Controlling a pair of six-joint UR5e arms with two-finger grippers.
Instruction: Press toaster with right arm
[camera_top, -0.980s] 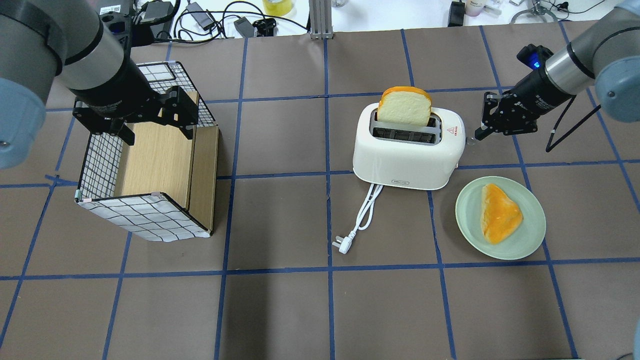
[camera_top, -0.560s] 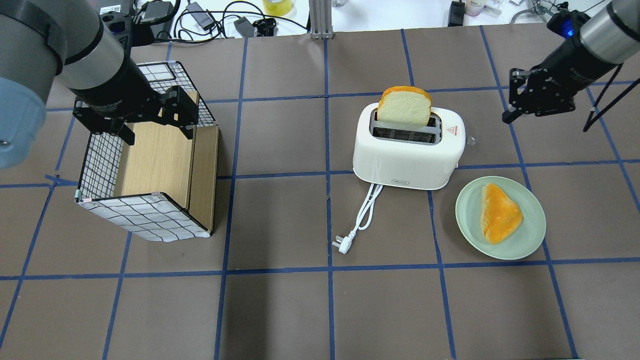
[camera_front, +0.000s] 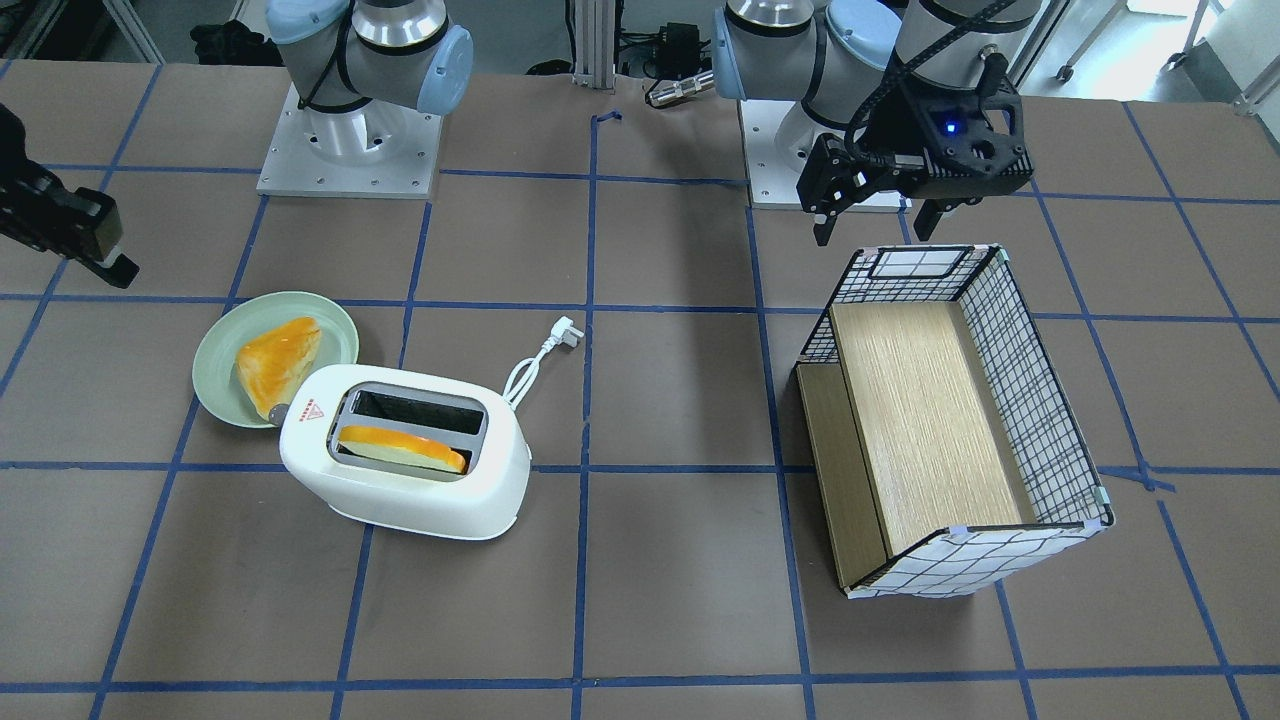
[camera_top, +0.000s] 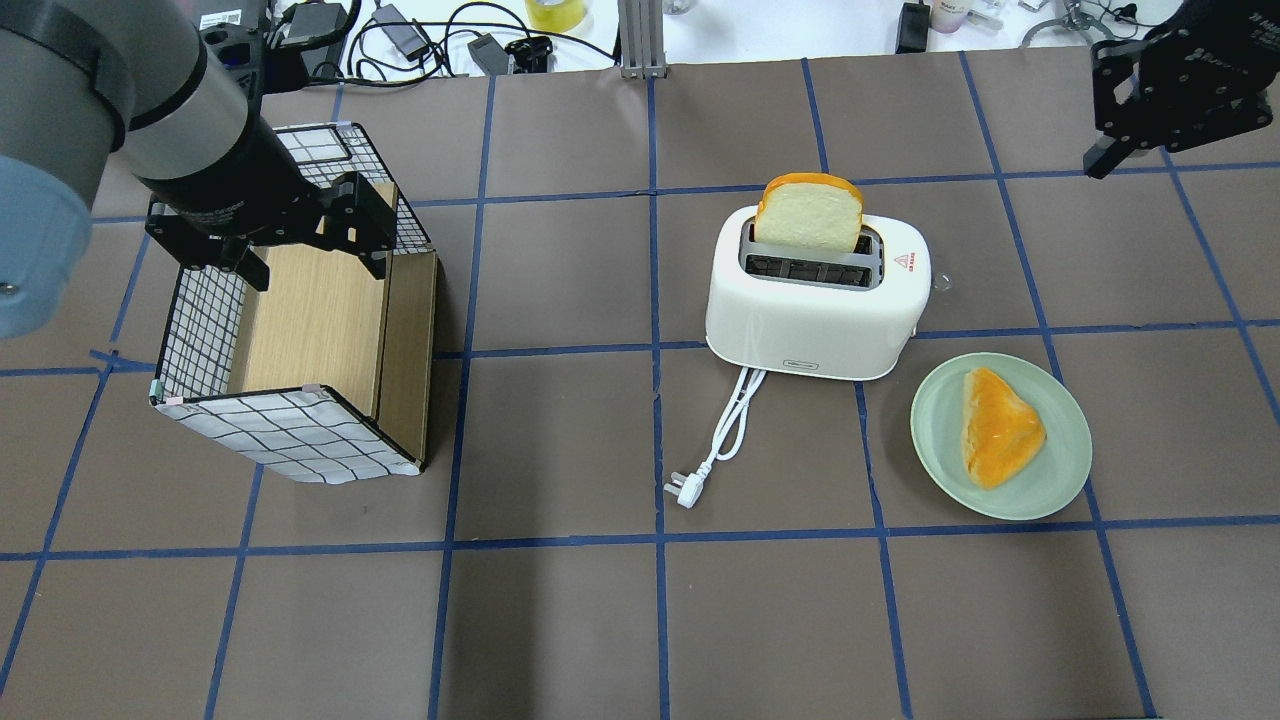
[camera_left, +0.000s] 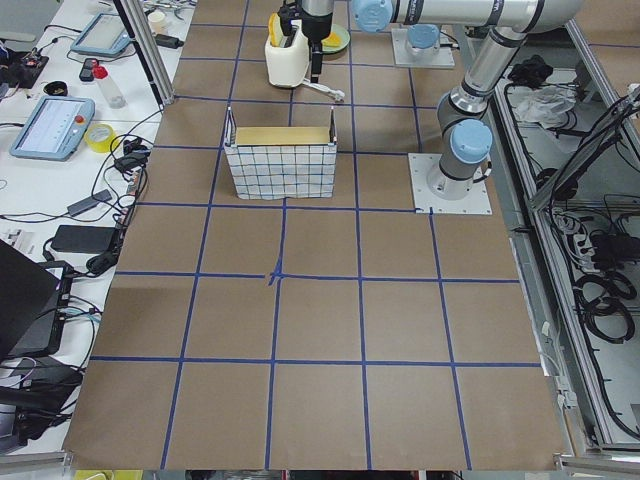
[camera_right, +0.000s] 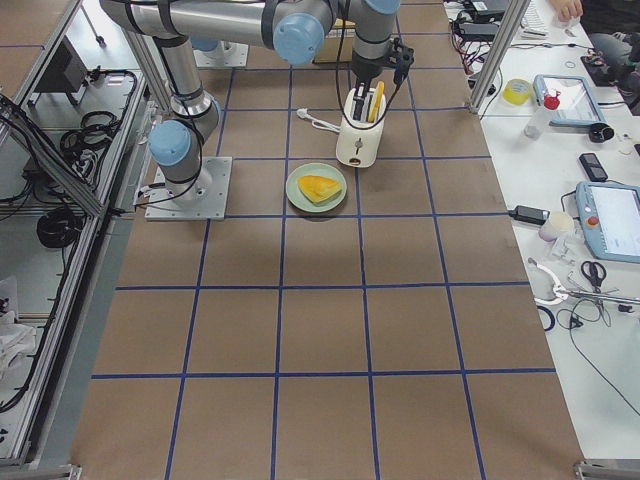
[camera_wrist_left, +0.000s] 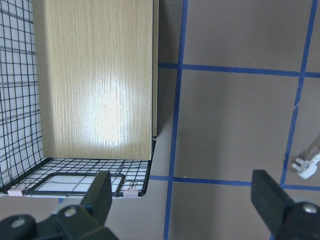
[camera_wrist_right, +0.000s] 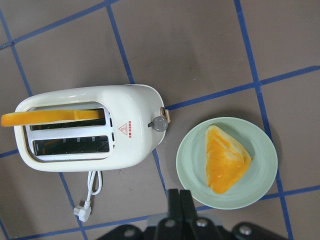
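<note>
Right hand (camera_top: 1098, 165), fingers pinched together and empty, hangs well apart from the toaster (camera_top: 810, 320), which lies at its eight o'clock seen overhead.

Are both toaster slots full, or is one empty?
One is empty: a bread slice sits in one slot of the toaster; the other holds nothing.

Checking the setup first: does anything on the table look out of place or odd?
The white rounded two-slot toaster is unplugged: its white plug lies loose on the table. A pale bread slice stands high out of one slot.
</note>
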